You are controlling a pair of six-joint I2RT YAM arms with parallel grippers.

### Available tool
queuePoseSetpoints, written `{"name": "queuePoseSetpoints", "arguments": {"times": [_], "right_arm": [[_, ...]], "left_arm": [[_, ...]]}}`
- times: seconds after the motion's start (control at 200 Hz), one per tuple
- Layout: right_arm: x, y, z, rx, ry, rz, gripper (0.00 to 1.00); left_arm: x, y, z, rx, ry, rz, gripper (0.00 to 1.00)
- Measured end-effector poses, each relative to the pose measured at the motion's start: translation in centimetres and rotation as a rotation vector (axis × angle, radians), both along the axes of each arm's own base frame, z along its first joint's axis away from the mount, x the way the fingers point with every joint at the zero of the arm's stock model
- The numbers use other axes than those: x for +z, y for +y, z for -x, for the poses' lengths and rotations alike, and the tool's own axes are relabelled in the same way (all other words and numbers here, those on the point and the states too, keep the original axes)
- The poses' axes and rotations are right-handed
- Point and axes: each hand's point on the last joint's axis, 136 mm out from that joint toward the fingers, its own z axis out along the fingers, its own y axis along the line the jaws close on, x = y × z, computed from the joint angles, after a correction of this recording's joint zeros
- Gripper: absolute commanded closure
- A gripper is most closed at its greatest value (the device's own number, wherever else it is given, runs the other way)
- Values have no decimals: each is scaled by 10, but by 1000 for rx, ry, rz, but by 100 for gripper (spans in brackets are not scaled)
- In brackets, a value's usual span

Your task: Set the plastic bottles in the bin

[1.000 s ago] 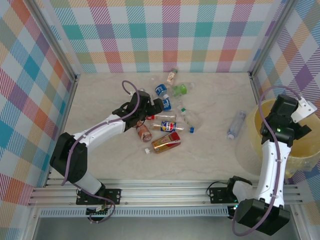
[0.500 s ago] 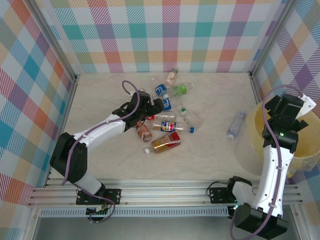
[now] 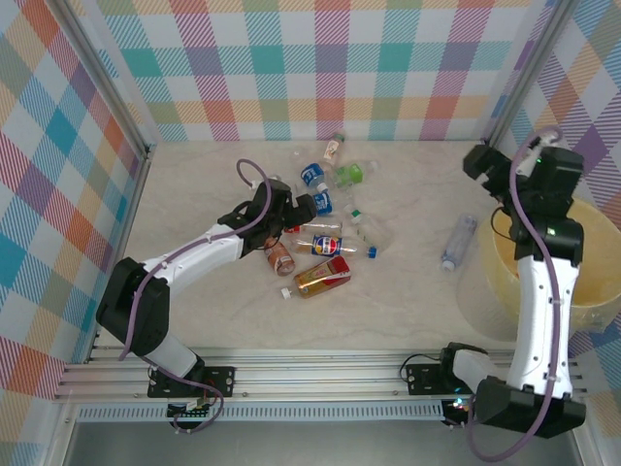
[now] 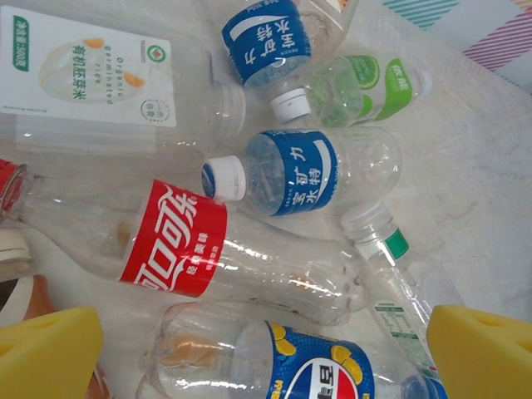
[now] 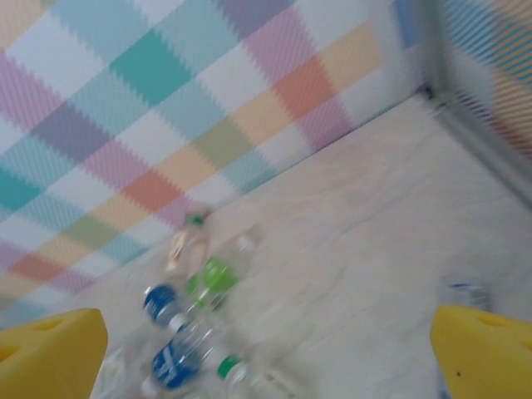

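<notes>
Left gripper [image 4: 266, 353] jaws wide apart, low over the plastic bottles [image 3: 325, 228] heaped mid-table — clear, crinkled, a red-label Coca-Cola bottle [image 4: 216, 249] just ahead of the pads. Right gripper [image 3: 477, 161] jaws apart, empty, near the bin [image 3: 594, 309] — smooth, round, pale yellow; a lone clear bottle [image 3: 456, 243] lies just beside its wall.
</notes>
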Motion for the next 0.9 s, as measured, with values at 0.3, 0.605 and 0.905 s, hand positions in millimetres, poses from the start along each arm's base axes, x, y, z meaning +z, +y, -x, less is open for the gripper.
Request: {"name": "queuePoseSetpoints", "arguments": {"times": [0.3,0.605,0.905], "right_arm": [[-34,82,-50,229,155,43,0],[-140,91,-91,103,444,207,0],[-213,62,-89,-107,598,260,0]], "left_arm": [[-3,10,6,18,-6,-9,0],[16,-1,23,-119,-96,67,0],[20,5,24,-117,-125,38,0]]}}
